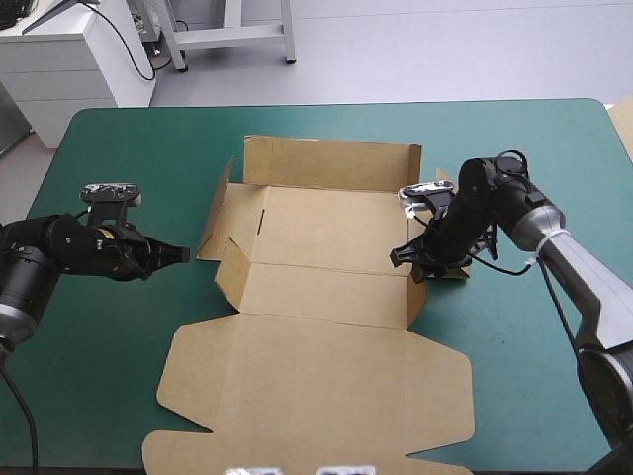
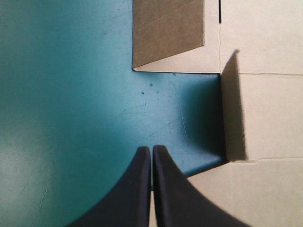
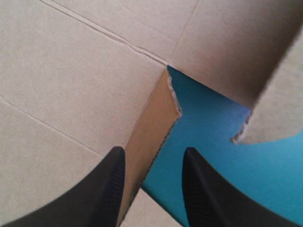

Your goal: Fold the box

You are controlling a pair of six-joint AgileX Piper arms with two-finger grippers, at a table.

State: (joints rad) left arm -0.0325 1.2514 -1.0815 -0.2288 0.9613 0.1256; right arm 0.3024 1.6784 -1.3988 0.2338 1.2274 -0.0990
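a: brown board sits between the right jaws, which stand a moderate gap apart. it is a short upright corner flap (image 3: 149, 137) of the flat-cut brown cardboard box (image 1: 326, 233). they straddle it, but i can't see them pinching it.

b: so the step, as i read it, is raising and tucking that right-hand side. how to do it well?

a: close on the flap low, near its crease, not at the ragged tip. then swing it inward along the score line, so the board bends where it's cut to bend. a grip high up would likely just bow the flap.

b: and the left jaws?

a: pressed together into one point, holding nothing. they are well above the teal-green desk cover (image 2: 71, 94), just beside the box's left side and near a corner of the wide flat lid panel (image 1: 316, 386). a small raised flap (image 2: 234, 113) stands just ahead of them. i'd have them press on the base while the right side folds, or the whole sheet may slide.

b: poses?

a: the right arm (image 1: 534, 213) reaches in from the desk's right, elbow bent. its wrist is tipped steeply down over the box's right near corner. the left gripper is held well up, pointing steeply down beside the box. the box itself lies mid-desk with its far wall (image 1: 331, 163) up, its left side half raised and its lid flat toward the near edge.
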